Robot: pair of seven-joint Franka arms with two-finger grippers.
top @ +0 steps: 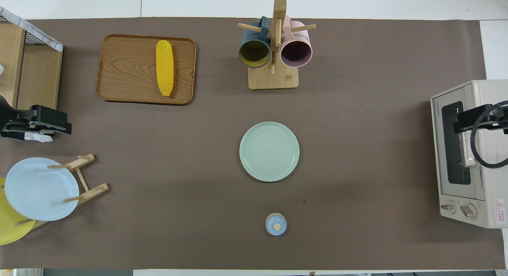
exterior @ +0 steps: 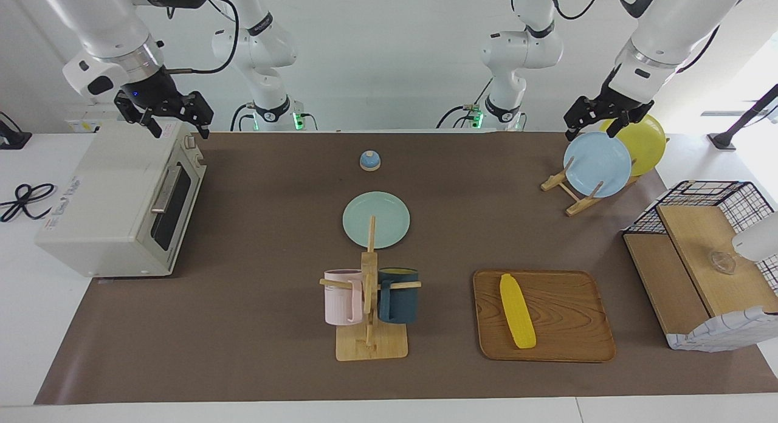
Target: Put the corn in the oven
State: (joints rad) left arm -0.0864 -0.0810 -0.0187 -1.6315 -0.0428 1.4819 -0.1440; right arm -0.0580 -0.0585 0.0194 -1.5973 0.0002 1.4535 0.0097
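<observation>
Facing view, left to right. Right gripper (exterior: 176,120) is held above the oven (exterior: 115,198) at upper left, jaws apart; the oven door is shut, so it should be pulled down by its bar handle (exterior: 165,188) first, with bare worktop (exterior: 255,240) left open before it. Mug rack (exterior: 369,301) stands lower centre. Corn (exterior: 517,310) lies on the wooden tray (exterior: 571,326), lower right, untouched. Left gripper (exterior: 598,122) is held over the plate rack (exterior: 583,186), upper right, jaws apart; the corn is best pinched mid-length, across its axis.
</observation>
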